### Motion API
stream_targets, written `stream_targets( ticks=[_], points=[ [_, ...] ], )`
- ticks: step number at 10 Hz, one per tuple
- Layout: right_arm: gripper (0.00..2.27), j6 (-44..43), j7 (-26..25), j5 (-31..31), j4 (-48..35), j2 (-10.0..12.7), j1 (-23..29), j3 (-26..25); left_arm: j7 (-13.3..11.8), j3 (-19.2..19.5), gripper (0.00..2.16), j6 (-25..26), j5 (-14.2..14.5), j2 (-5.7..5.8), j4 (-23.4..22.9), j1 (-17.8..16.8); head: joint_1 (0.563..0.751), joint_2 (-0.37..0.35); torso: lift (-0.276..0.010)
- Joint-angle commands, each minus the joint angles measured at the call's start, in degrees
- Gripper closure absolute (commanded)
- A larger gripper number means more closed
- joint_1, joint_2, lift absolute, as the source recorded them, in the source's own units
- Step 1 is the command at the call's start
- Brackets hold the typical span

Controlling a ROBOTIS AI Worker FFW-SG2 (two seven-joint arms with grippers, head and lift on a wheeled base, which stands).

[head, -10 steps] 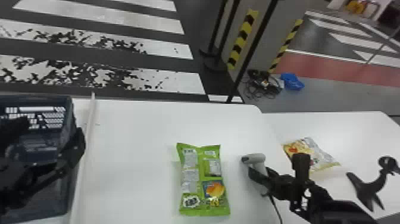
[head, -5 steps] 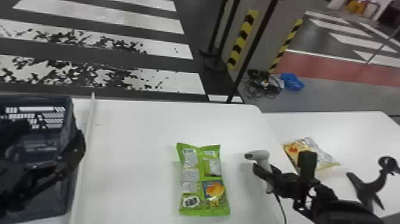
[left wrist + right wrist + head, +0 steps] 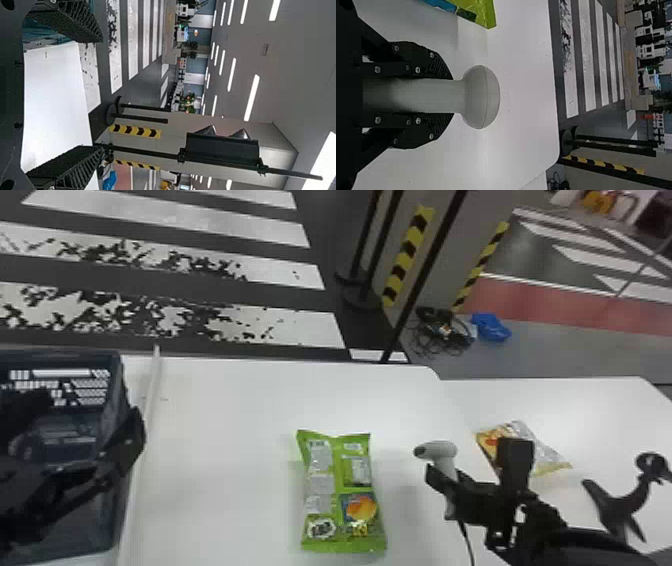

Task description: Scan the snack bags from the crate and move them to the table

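Note:
My right gripper is at the right of the white table, shut on the handle of a grey-white scanner. In the right wrist view the scanner sits between the fingers of that gripper, its head beyond the tips. A green snack bag lies flat left of the scanner; its corner shows in the right wrist view. My left gripper is over the dark blue crate; in the left wrist view that gripper stands open, nothing between its fingers.
An orange and silver snack bag lies on the right part of the table, behind the right gripper. A black stand is at the far right. A pale strip runs along the table beside the crate. The scanner's cable hangs below its handle.
The right gripper and the scanner have shifted slightly to the right, and the scanner's head has turned a little. The left arm and the green bag have stayed put.

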Motion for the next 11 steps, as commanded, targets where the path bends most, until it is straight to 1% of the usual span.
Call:
stream_targets(
  ticks=[1, 2, 3, 5, 6, 8, 11],
  points=[
    [2.25, 3.06, -4.61, 0.09, -7.83, 2.58, 3.15, 1.69, 0.09, -0.06, 0.03, 0.00, 0.27, 0.29, 0.08, -0.37, 0.695, -0.350, -0.095],
    [2.25, 3.94, -7.33, 0.44, -12.40, 4.60, 4.73, 2.92, 0.09, -0.06, 0.03, 0.00, 0.53, 0.64, 0.26, -0.73, 0.695, -0.350, -0.095],
    [2.25, 3.94, -8.65, 0.79, -15.47, 5.83, 5.70, 3.89, 0.17, -0.58, 0.03, 0.00, 0.62, 0.99, 0.43, -1.08, 0.695, -0.335, -0.095],
    [2.25, 4.65, -12.43, 4.13, -20.48, 7.06, 7.54, 9.07, 0.26, -0.76, 0.03, 0.00, 1.15, 1.52, 0.79, -1.60, 0.695, -0.301, -0.095],
    [2.25, 4.82, -13.31, 6.68, -21.36, 8.11, 7.72, 11.80, 0.26, -0.94, 0.03, 0.00, 1.50, 1.87, 0.96, -1.96, 0.695, -0.278, -0.095],
    [2.25, 6.58, -15.07, 9.23, -23.12, 9.78, 7.81, 16.37, 0.35, -0.94, 0.03, 0.00, 2.11, 2.31, 1.40, -2.48, 0.695, -0.225, -0.095],
    [2.25, 6.76, -15.86, 12.30, -24.44, 12.60, 7.81, 22.26, 0.44, -1.46, 0.03, 0.00, 2.20, 2.40, 2.28, -3.10, 0.695, -0.158, -0.095]
  ],
)
